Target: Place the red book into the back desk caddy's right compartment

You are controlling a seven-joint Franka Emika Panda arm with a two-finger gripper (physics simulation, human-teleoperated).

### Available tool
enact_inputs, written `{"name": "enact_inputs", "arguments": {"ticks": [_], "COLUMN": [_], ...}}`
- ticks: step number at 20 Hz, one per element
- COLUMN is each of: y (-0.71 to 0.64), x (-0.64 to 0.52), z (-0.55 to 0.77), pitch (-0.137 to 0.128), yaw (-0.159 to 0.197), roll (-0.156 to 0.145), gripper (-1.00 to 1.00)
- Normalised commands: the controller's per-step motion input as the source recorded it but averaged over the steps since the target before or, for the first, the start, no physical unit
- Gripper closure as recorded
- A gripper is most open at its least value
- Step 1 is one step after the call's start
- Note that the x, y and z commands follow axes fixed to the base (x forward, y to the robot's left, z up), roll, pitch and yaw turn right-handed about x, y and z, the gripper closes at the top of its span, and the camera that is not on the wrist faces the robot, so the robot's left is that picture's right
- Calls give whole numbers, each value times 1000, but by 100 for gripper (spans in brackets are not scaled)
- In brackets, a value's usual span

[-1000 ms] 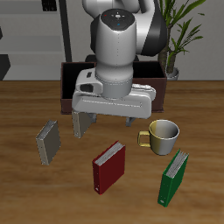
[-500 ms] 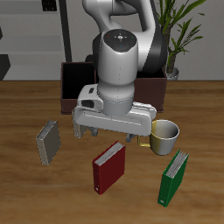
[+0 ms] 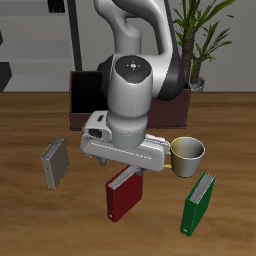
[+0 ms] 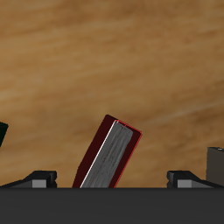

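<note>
The red book [image 3: 124, 195] stands upright on the table near the front edge, a slim dark-red hardcover with white page edges. It also shows in the wrist view [image 4: 109, 156], between the fingers. My gripper [image 3: 120, 168] hangs just above the book's far end, open and empty; in the wrist view [image 4: 112, 179] both fingertips [image 4: 39, 178] stand wide apart on either side of the book. The back desk caddy [image 3: 80, 98], a dark brown box, stands behind the arm. The arm hides most of it, so I cannot make out its right compartment.
A green book [image 3: 198, 204] lies beside the red book near the front edge. A yellowish mug [image 3: 187, 155] stands close to the gripper. A grey book [image 3: 54, 162] lies on the other side; its edge [image 4: 216, 164] shows in the wrist view. A potted plant [image 3: 200, 40] stands behind.
The arm has come forward and down from near the caddy. The gripper now hangs low over the red book's far end and hides the second grey book. The books have not moved.
</note>
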Motion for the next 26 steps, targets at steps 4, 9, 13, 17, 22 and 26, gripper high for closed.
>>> {"name": "enact_inputs", "arguments": {"ticks": [4,9,13,17,22,26], "y": [-21,-39,-35,-78,-29,-23], "x": [-15,22,20,-25,-64,-143], "z": [-260,-420,-392,-226,49,263], "pitch": [30,55,47,24,-9,-31], "yaw": [-9,-52,-47,-8,-7,8], "roll": [-4,-12,4,-15,4,-9], "gripper": [-100,-100,100,100,100,100]}}
